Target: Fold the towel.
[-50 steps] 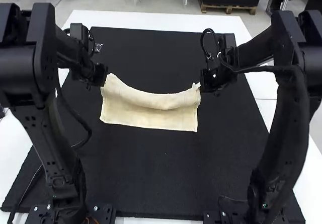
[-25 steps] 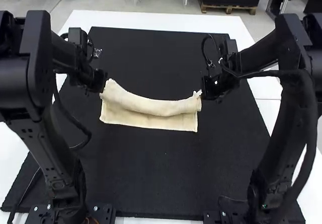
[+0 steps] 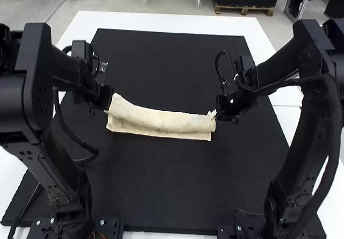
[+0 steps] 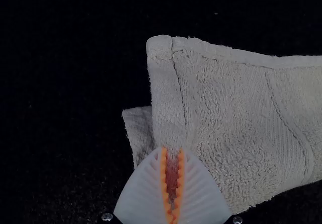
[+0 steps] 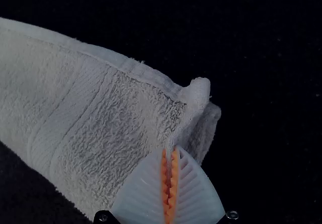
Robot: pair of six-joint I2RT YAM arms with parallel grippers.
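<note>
Cream towel [image 3: 161, 121], folded over, on a black mat [image 3: 161, 180], left gripper [image 3: 108, 111] and right gripper [image 3: 214, 115] pinching its ends (one apiece).

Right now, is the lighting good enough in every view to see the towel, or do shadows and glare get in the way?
High view: bright, the towel pale against the black mat, with no glare on it; left wrist view: dim, a lower layer looks shaded, but the weave shows; right wrist view: also dim, the mat nearly black.
</note>
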